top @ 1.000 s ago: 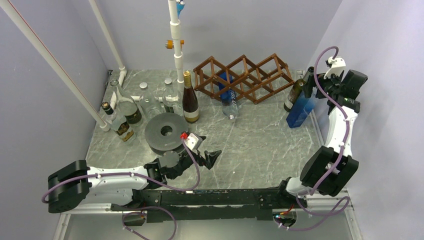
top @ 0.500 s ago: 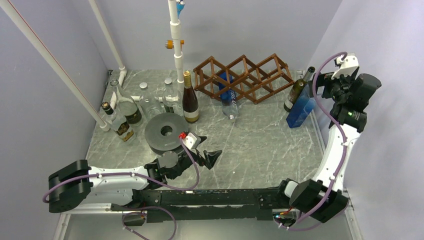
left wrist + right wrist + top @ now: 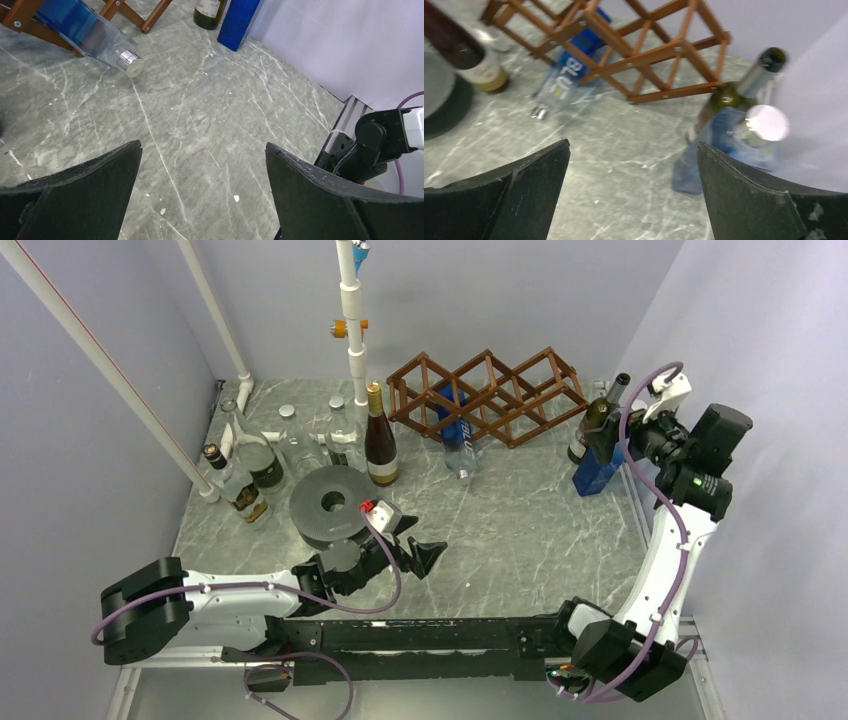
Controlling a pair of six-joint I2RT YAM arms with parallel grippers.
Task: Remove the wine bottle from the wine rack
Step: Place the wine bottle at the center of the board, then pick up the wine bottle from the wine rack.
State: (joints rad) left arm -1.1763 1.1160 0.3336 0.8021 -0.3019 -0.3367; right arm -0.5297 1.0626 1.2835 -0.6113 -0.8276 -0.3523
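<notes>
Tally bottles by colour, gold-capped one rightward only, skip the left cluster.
Blue: 2 (clear blue bottle in the brown wooden lattice rack, upright blue square bottle)
Dark green: 1 (green glass wine bottle)
Brown: 1 (gold-capped brown wine bottle)
Total: 4

table (image 3: 530, 530) open in middle, bottles (image 3: 262, 462) crowding left, wine rack (image 3: 487, 395) behind

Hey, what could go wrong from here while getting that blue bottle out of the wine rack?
One: the open right gripper hangs close to the standing blue bottle and green wine bottle; a sideways swing might topple them. Two: the racked blue bottle slopes through a cell of the wine rack; an off-axis pull could drag the frame.
</notes>
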